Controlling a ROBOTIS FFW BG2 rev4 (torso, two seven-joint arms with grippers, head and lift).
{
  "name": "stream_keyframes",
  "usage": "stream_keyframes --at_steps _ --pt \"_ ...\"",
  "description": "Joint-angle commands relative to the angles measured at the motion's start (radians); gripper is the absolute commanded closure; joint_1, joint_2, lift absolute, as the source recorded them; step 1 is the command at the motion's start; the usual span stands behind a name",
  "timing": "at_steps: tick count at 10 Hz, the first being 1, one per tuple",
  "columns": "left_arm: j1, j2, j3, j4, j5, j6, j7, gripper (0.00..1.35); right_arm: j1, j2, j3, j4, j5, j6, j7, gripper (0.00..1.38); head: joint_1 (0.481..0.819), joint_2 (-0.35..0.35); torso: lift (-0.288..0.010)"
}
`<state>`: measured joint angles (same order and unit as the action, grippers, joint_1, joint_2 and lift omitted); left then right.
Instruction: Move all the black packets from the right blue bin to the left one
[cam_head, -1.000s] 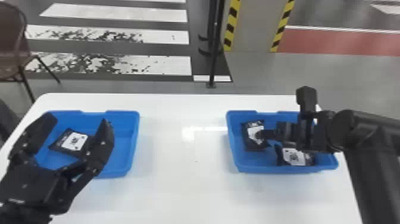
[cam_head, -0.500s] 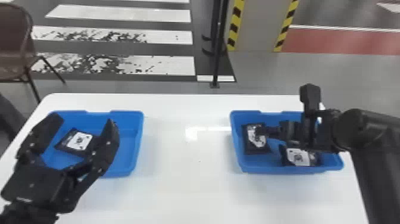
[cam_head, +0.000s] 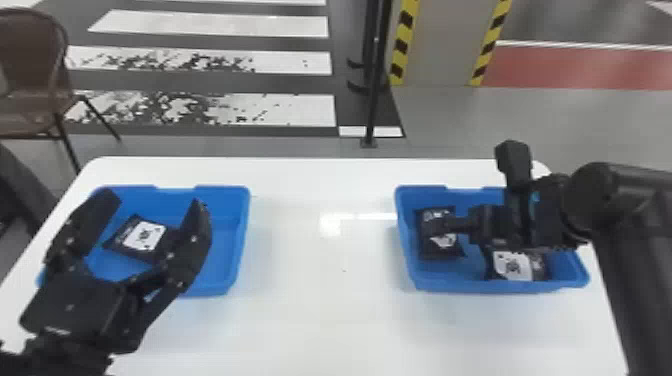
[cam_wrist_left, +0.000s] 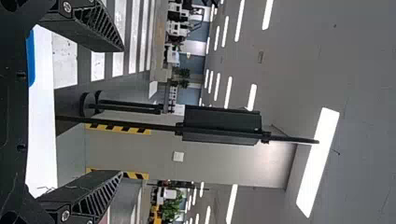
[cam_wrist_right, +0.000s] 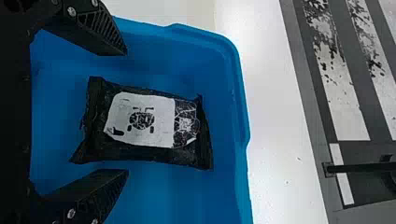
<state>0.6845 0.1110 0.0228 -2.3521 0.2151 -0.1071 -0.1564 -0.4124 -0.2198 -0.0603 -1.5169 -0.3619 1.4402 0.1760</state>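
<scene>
Right pincer (cam_wrist_right: 126, 111), spread wide and empty, has been eased leftward over a black packet (cam_wrist_right: 145, 123), so gripping can be attempted.

Head view: here it swings left, sliding both blue bins (cam_head: 222, 190) and the tabletop (cam_head: 320, 310) rightward across the picture!
Chair (cam_head: 35, 107): more of it slips in at the left edge.
Right arm (cam_head: 590, 197): wrist end's up, higher in the head view now.
Right tool (cam_head: 478, 185): edging slightly left over its bin.
</scene>
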Motion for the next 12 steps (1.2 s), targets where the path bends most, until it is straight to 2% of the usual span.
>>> stream_keyframes --at_steps 1,4,6,7,9,10,11,12 --pt "-0.002 -0.001 -0.001 0.005 0.002 -0.001 0.000 0.10 -0.015 -0.001 0.018 0.043 0.001 -0.027 0.003 0.11 0.695 -0.051 -0.140" --pt "-0.005 -0.001 -0.001 0.009 0.002 -0.006 0.000 0.10 -0.118 0.004 0.074 0.222 -0.003 -0.088 0.034 0.11 0.695 -0.043 -0.140" --pt "-0.007 -0.001 -0.001 0.012 0.008 -0.011 0.000 0.10 -0.125 0.010 0.086 0.249 0.001 -0.078 0.034 0.13 0.695 -0.027 -0.140" --pt "-0.005 -0.002 0.001 0.014 0.016 -0.011 0.000 0.10 -0.135 0.008 0.086 0.264 0.011 -0.036 0.034 0.25 0.695 -0.023 -0.140" --pt "-0.005 -0.004 0.003 0.022 0.018 -0.011 0.000 0.10 -0.164 0.008 0.086 0.303 0.033 0.003 0.034 0.65 0.695 -0.023 -0.140" --pt "-0.007 -0.004 0.003 0.024 0.020 -0.011 0.000 0.10 -0.169 0.008 0.088 0.301 0.053 0.010 0.034 0.90 0.695 -0.027 -0.140" --pt "-0.005 -0.004 0.003 0.029 0.028 -0.013 0.000 0.10 -0.167 0.007 0.088 0.303 0.053 0.000 0.034 1.06 0.695 -0.033 -0.140" --pt "-0.002 -0.004 0.007 0.029 0.032 -0.023 0.000 0.10 -0.152 0.007 0.088 0.286 0.047 -0.027 0.036 1.08 0.695 -0.036 -0.140"
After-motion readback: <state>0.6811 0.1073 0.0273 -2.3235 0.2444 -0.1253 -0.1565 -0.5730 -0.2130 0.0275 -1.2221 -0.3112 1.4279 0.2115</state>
